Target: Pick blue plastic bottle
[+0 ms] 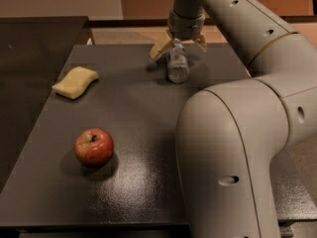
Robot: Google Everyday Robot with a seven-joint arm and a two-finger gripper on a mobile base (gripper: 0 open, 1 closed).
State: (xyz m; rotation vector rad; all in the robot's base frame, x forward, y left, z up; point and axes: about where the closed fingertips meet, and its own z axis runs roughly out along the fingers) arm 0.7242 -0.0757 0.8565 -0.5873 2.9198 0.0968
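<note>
Dark grey surface (138, 108), matte, some glare near the front. A darker top (29, 58) sits alongside on the left, with a tan wall behind.

Blue plastic bottle (177, 66) lies on its side near the far edge of the surface, right of centre, long axis roughly toward the camera. Clear ribbed body, pale label. It rests on the surface, not lifted.

Hand (179, 44) is right over the bottle's far end, pointing down. Its fingers (159, 47) are spread wide, yellowish tips one on each side, with the bottle's far end between them. Not clamped; can't tell whether either tip touches the plastic.

Red apple (94, 147) stands front left, stem up, well apart from the bottle. Yellow sponge (75, 82) lies flat at the left edge, mid-depth, between the apple and the far edge, clear of both.

White arm (237, 133) reaches in from the right. Its big elbow link fills the right foreground and hides the surface's front right part.
</note>
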